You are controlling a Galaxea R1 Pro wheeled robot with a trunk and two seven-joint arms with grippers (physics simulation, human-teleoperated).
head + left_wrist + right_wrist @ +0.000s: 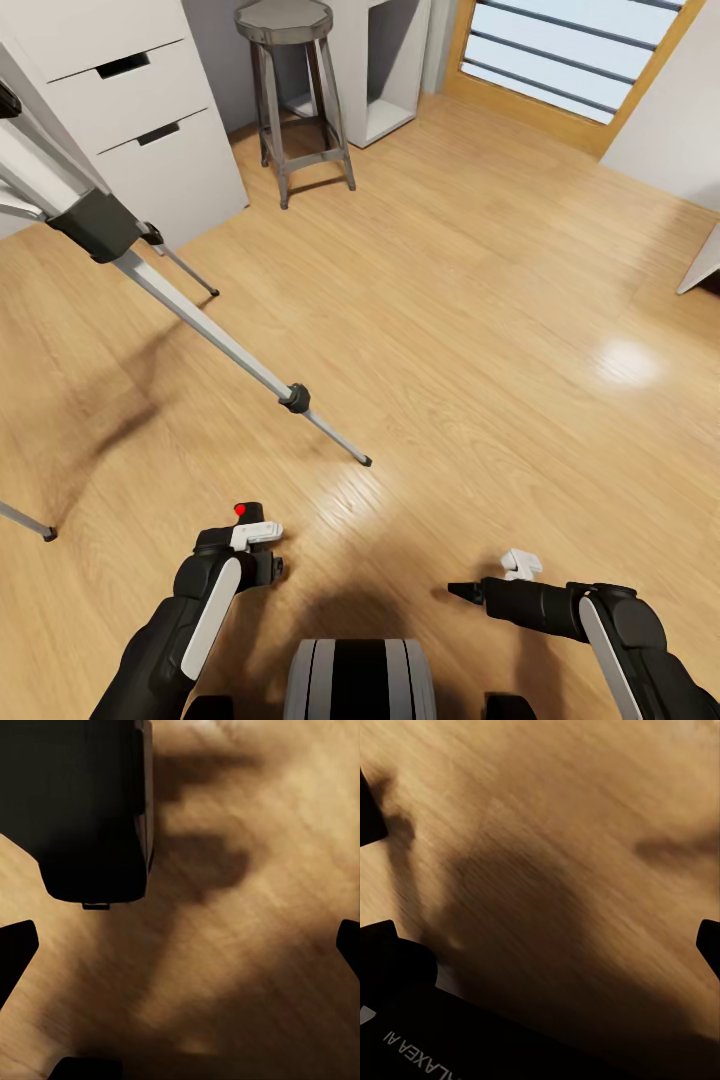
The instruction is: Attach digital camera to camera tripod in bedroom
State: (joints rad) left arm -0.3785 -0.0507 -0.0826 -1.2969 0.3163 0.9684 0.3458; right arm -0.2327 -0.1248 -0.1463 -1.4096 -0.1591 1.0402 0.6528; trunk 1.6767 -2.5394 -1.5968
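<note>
**Camera by open left gripper, tripod ahead-left on bedroom floor**

Head view. Left gripper (250, 550) sits low at the robot's left, just in front of the trunk (360, 680). Digital camera (243, 528) is at this gripper: a black body with a round red button on top, seen just above the white finger piece. Fingers are spread wide, not clamped on it.

Left wrist view. Black boxy camera body (86, 806) lies close to the lens, over blurred wood floor (255, 967). Two dark fingertips (15, 956) show at opposite edges of the picture, well apart. The camera is not in their grip.

Right gripper (470, 592) points toward the robot's centre line, low over the floor. Nothing is seen between its fingers. Whether its jaws are spread or closed cannot be told from the head view; the right wrist view shows dark fingertips (709, 945) at opposite edges, so they read as spread.

Camera tripod (215, 335) stands ahead and to the robot's left. One silver telescoping leg runs diagonally from a black joint down to a black foot on the floor, well apart from the left gripper. A second foot shows at the far left edge.

Background: grey round stool (295, 90), white drawer unit (140, 110), wooden-framed door (570, 60), light wood floor (500, 300).
</note>
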